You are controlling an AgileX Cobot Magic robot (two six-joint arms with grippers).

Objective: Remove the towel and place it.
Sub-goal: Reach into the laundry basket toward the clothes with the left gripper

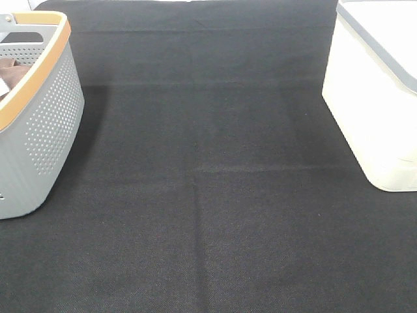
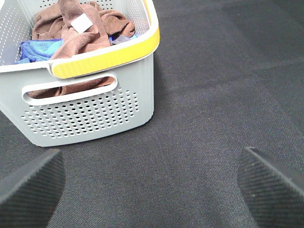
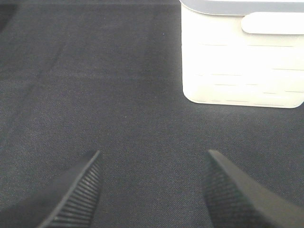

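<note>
Presently, towel (image 2: 83, 38) is reddish-brown with a fuzzy pile and a small white tag showing. It lies crumpled in a heap inside the grey basket (image 2: 90, 114).

One basket, with perforated walls and a yellow-orange rim, sits at the bench (image 1: 208, 195) left edge toward the far corner. It also holds one blue cloth (image 2: 40, 47) beside the brown. Brown heap one piece or two: cannot tell.

One white bin (image 1: 371, 111) at the right edge, contents not visible.

Two hands, left spread wide, right part open, both gripping nothing: left hand (image 2: 152, 190) near the basket, right hand (image 3: 154, 190) near the bin.
</note>
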